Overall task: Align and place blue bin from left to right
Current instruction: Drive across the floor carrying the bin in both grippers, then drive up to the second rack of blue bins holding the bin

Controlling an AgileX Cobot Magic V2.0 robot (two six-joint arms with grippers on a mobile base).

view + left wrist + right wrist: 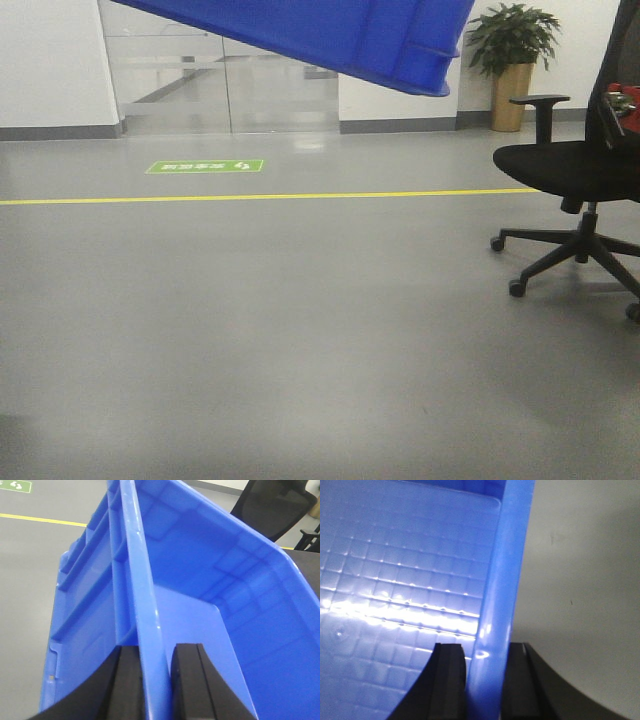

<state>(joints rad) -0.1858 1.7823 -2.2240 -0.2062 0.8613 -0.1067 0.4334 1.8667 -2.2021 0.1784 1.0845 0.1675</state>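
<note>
The blue bin (330, 35) hangs tilted in the air across the top of the front view, its lower corner toward the right. In the left wrist view my left gripper (156, 680) is shut on the bin's (210, 605) thick rim, one black finger on each side of the wall. Seen from the right wrist, my right gripper (485, 680) is likewise shut on the opposite rim of the bin (410, 580), whose grid-patterned inner floor shows at the left. Neither gripper appears in the front view.
A black office chair (575, 190) on castors stands at the right, with a potted plant (512, 60) behind it by the wall. A yellow floor line (260, 196) and a green floor sign (205, 166) cross the grey floor before glass doors (220, 95).
</note>
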